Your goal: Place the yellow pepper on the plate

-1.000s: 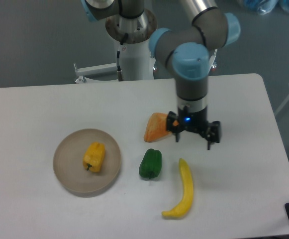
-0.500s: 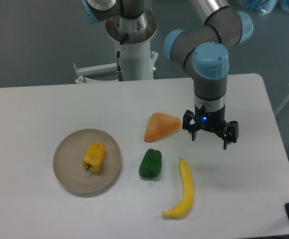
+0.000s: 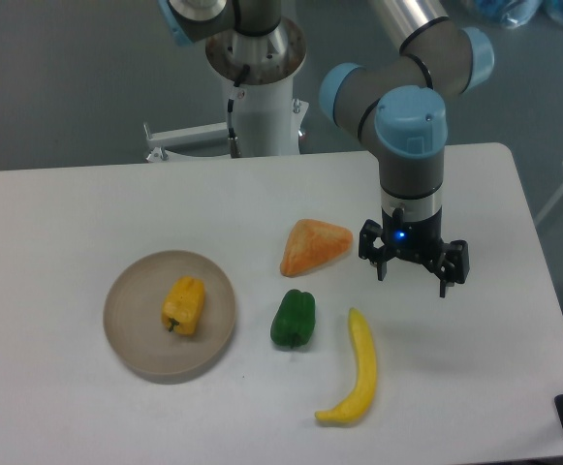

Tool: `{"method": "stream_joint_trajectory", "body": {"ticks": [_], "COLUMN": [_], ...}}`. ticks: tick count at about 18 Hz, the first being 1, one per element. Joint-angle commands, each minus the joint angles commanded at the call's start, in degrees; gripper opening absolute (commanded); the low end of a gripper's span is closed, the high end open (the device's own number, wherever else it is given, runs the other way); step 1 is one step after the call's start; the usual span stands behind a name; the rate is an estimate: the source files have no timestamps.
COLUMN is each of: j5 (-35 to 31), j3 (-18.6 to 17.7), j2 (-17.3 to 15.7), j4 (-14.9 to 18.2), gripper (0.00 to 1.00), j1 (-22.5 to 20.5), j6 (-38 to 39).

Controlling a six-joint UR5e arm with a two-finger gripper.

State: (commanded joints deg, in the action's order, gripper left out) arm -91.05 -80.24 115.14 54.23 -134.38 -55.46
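Yellow pepper [image 3: 183, 305] lies on the plate [image 3: 126, 329], near its middle, so the job looks done. The gripper [image 3: 413, 274] hangs over the table [image 3: 68, 223], well apart from the plate, with its fingers spread and nothing between them. I think all it needs now is to move off without bumping the orange wedge [image 3: 312, 246] or the banana [image 3: 355, 373].

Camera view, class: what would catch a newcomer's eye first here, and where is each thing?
The big grey-and-blue arm dominates, its open pincer hanging empty over the table right of the orange wedge. Next, the yellow pepper lies on the plate at the left. The green pepper and the banana lie near the front.
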Motion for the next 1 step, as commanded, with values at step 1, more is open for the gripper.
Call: {"method": "stream_joint_trajectory", "body": {"ticks": [1], "j5": [-0.1], "j3": [0.0], "j2": [0.1], "j4": [-0.2], "gripper": [1.0], "j1": [0.0], "j6": [0.0]}}
